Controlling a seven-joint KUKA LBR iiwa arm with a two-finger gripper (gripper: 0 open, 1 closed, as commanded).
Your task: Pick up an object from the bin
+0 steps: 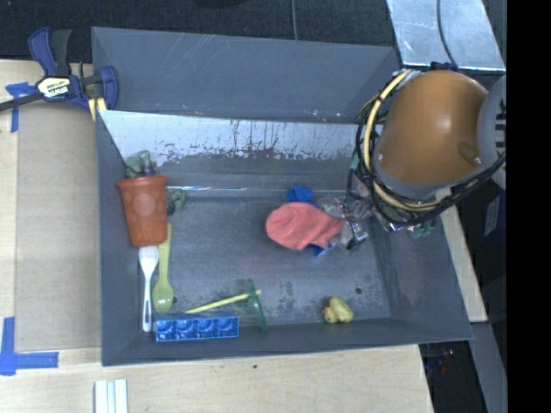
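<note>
Lump point(300, 227), pink, soft, crumpled, rounded; fingers point(350, 230) at its right edge, their spread impossible to tell.

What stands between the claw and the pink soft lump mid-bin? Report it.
Nothing visible: the claw is at the right edge of the pink soft lump. A blue piece lies behind it, off that path.

1. One pink soft lump point(300, 226), just beside the gripper point(351, 229).
2. One blue thing point(300, 194), touching that lump, near the gripper.
3. One small yellow thing point(337, 311), near the gripper.
4. One orange cup point(145, 212), well apart from the gripper.
5. Two utensils, both well apart from it: white utensil point(148, 292), yellow-green spoon point(163, 289).
6. One blue studded block point(196, 327), well apart.
7. One yellow stick point(215, 303), well apart.
</note>
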